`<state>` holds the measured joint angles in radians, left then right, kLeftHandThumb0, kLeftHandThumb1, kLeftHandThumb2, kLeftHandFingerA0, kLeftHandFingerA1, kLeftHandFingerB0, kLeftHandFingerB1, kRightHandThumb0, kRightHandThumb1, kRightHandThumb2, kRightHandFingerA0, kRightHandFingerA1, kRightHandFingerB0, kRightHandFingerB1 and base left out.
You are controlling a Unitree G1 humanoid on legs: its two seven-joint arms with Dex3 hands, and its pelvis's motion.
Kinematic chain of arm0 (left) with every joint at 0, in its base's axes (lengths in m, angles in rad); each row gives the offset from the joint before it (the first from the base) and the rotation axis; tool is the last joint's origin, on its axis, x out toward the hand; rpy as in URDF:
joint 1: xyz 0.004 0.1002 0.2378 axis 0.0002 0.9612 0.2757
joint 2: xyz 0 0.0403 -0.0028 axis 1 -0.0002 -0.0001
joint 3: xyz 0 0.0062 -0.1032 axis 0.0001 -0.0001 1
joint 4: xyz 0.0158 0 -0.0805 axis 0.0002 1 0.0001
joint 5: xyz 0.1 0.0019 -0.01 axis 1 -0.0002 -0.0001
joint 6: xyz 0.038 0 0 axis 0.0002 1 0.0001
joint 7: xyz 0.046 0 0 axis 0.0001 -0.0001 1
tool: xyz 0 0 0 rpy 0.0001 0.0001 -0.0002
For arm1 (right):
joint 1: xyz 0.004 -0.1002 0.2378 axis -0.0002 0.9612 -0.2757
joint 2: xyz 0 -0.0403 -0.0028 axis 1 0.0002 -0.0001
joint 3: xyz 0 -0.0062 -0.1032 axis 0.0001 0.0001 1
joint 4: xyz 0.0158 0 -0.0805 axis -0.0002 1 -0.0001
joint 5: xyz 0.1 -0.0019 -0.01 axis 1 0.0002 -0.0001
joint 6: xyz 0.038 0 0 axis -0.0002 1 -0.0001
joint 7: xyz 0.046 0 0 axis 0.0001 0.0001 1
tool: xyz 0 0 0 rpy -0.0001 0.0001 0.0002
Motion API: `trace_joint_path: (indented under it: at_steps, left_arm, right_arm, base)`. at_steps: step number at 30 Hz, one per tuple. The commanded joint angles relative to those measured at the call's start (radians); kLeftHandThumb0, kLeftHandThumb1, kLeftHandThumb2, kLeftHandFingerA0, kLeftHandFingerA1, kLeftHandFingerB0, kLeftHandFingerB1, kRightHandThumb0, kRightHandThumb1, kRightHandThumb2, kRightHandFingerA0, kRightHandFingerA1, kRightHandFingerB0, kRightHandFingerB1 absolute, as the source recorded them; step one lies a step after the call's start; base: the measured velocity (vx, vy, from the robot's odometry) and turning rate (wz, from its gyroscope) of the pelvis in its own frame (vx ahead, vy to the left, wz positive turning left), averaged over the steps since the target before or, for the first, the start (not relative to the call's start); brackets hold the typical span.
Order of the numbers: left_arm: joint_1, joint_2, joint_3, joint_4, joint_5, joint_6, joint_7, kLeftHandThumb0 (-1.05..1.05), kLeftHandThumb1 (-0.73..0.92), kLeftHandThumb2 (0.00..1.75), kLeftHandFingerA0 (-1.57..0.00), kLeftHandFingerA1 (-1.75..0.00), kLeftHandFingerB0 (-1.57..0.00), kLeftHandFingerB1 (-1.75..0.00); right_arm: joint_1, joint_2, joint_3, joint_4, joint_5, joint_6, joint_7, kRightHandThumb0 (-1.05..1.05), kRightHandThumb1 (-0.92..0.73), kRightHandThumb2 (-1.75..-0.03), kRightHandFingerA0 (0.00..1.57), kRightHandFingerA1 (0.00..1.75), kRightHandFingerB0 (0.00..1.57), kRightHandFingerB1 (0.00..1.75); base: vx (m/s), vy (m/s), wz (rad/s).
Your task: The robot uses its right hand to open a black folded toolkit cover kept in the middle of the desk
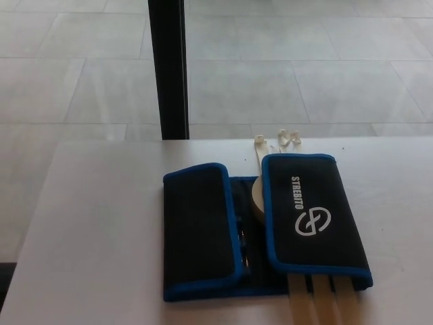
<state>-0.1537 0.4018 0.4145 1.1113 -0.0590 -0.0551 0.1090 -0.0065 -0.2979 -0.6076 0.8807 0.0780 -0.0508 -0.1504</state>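
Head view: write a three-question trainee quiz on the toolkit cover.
1. True or false: both flaps of the toolkit cover lie folded over its middle.
2. What colour is the cover's edging? A red, B blue, C yellow.
3. Fill in: the white logo is printed on the ___ flap, by the robot's sides.

Key: 1 true; 2 B; 3 right. Neither robot hand shows in the picture.
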Motion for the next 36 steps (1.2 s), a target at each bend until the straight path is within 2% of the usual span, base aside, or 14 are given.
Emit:
trace_joint_path:
  at_steps: [1,5,6,8,12,14,16,19,27,28,29,32,34,36]
  left_arm:
    - [-0.067,0.066,0.141,0.093,-0.123,0.039,0.138,-1.03,0.28,1.34,-0.51,-1.72,-0.42,-1.54]
    - [-0.073,0.061,0.159,0.099,-0.119,0.025,0.135,-1.03,0.28,1.34,-1.17,-1.66,-0.59,-1.32]
    - [-0.072,0.062,0.153,0.102,-0.109,0.027,0.135,-1.03,0.28,1.35,-0.52,-1.70,-0.42,-1.56]
    - [-0.077,0.063,0.164,0.110,-0.116,0.030,0.135,-0.99,0.27,1.37,-0.54,-1.75,-0.41,-1.56]
    - [-0.082,0.064,0.182,0.112,-0.124,0.028,0.127,-1.02,0.26,1.37,-0.53,-1.75,-0.47,-1.62]
    - [-0.084,0.063,0.185,0.112,-0.125,0.024,0.129,-1.03,0.29,1.36,-1.17,-1.68,-0.63,-1.36]
    - [-0.087,0.062,0.192,0.114,-0.130,0.026,0.130,-1.00,0.26,1.40,-0.48,-1.74,-0.40,-1.60]
    - [-0.089,0.067,0.170,0.124,-0.108,0.027,0.138,-1.05,0.29,1.35,-1.02,-1.61,-0.38,-1.21]
    - [-0.091,0.068,0.168,0.123,-0.116,0.020,0.132,-1.05,0.31,1.36,-1.21,-1.70,-0.69,-1.39]
    - [-0.090,0.068,0.166,0.123,-0.115,0.019,0.133,-1.05,0.31,1.36,-1.21,-1.70,-0.69,-1.39]
    - [-0.091,0.068,0.163,0.118,-0.114,0.023,0.129,-1.05,0.29,1.35,-0.54,-1.73,-0.47,-1.60]
    - [-0.096,0.068,0.166,0.120,-0.116,0.030,0.142,-1.04,0.26,1.34,-0.47,-1.75,-0.39,-1.57]
    - [-0.100,0.067,0.170,0.119,-0.120,0.030,0.145,-1.01,0.27,1.34,-1.10,-1.63,-0.55,-1.29]
    - [-0.099,0.069,0.172,0.119,-0.123,0.028,0.140,-1.00,0.36,1.36,-0.73,-1.39,-0.56,-1.29]
  right_arm:
    - [-0.034,-0.056,-0.218,-0.070,0.170,0.001,-0.222,-0.53,-0.55,-0.62,0.97,1.63,0.46,0.51]
    - [-0.073,-0.118,-0.323,-0.077,0.196,0.018,-0.291,-0.55,-0.60,-0.58,0.86,1.60,0.45,0.48]
    - [-0.082,-0.140,-0.351,-0.090,0.200,0.017,-0.304,-0.54,-0.61,-0.62,0.70,1.48,0.40,0.49]
    - [-0.128,-0.207,-0.396,-0.105,0.207,0.048,-0.346,-0.56,-0.52,-0.92,0.50,0.83,0.34,0.58]
    - [-0.249,-0.287,-0.458,-0.073,0.240,0.017,-0.379,-0.53,-0.63,-0.59,0.76,1.62,0.44,0.50]
    - [-0.310,-0.312,-0.476,-0.114,0.273,0.015,-0.349,-0.55,-0.45,-0.93,1.41,1.46,0.41,0.63]
    - [-0.383,-0.344,-0.458,-0.134,0.241,0.032,-0.369,-0.58,-0.57,-0.57,1.20,1.54,0.51,0.49]
    - [-0.506,-0.406,-0.338,-0.129,0.168,0.052,-0.318,-0.61,-0.57,-0.58,0.95,0.72,0.52,0.41]
    - [-0.566,-0.297,-0.088,-0.487,0.146,0.163,-0.232,-0.75,-0.55,-0.57,1.00,0.85,0.55,0.47]
    - [-0.563,-0.292,-0.074,-0.509,0.144,0.174,-0.232,-0.75,-0.55,-0.57,1.00,0.85,0.55,0.47]
    - [-0.544,-0.249,0.001,-0.589,0.137,0.167,-0.189,-0.68,-0.55,-0.57,0.79,0.74,0.56,0.47]
    - [-0.457,-0.180,0.143,-0.748,0.128,0.172,-0.111,-0.40,-0.60,-0.57,0.57,0.49,0.43,0.36]
    - [-0.386,-0.139,0.231,-0.805,0.098,0.100,-0.063,-0.40,-0.59,-0.57,0.51,0.48,0.46,0.38]
    - [-0.342,-0.117,0.281,-0.849,0.088,0.069,-0.045,-0.46,-0.55,-0.56,0.53,0.47,0.49,0.38]
  base:
    - [0.00,0.000,0.00]
    - [0.00,0.000,0.00]
    - [0.00,0.000,0.00]
    - [0.00,0.000,0.00]
    - [0.00,0.000,0.00]
    - [0.00,0.000,0.00]
    - [0.00,0.000,0.00]
    - [0.00,0.000,0.00]
    - [0.00,0.000,0.01]
    - [0.00,0.000,0.07]
    - [0.00,0.000,0.08]
    - [0.00,0.000,0.02]
    - [0.00,0.000,0.00]
    - [0.00,0.000,0.00]
